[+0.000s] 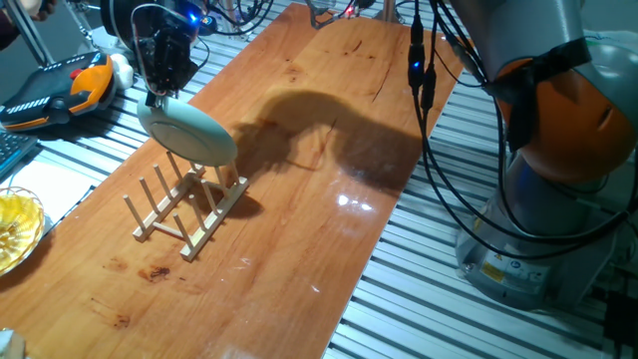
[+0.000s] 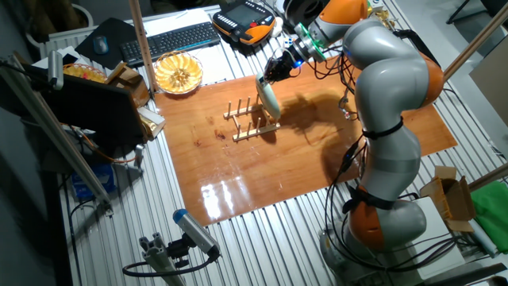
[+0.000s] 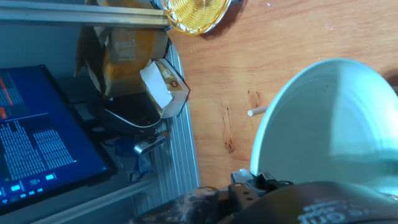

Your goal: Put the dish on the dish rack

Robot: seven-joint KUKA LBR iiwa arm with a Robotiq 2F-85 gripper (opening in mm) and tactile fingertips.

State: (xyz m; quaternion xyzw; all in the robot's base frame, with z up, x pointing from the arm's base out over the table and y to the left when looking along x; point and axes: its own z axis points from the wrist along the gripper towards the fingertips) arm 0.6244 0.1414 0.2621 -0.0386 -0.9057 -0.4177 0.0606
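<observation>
The dish [image 1: 189,133] is a pale mint-green plate held on edge, tilted, just above the far end of the dish rack [image 1: 186,210]. My gripper [image 1: 159,92] is shut on its upper rim. Seen from the other fixed view, the dish [image 2: 268,99] hangs over the right end of the dish rack [image 2: 251,119], with the gripper [image 2: 275,74] above it. In the hand view the dish [image 3: 329,127] fills the right side, and one peg tip [image 3: 256,112] of the rack pokes out beside its left edge. Whether the dish touches the pegs is unclear.
A yellow translucent bowl [image 1: 15,231] sits at the left table edge; it also appears in the other fixed view as the bowl [image 2: 178,73] and in the hand view as the bowl [image 3: 194,14]. A keyboard [image 2: 168,40] and an orange-black pendant [image 1: 60,90] lie behind. A monitor [image 3: 43,143] stands off the table.
</observation>
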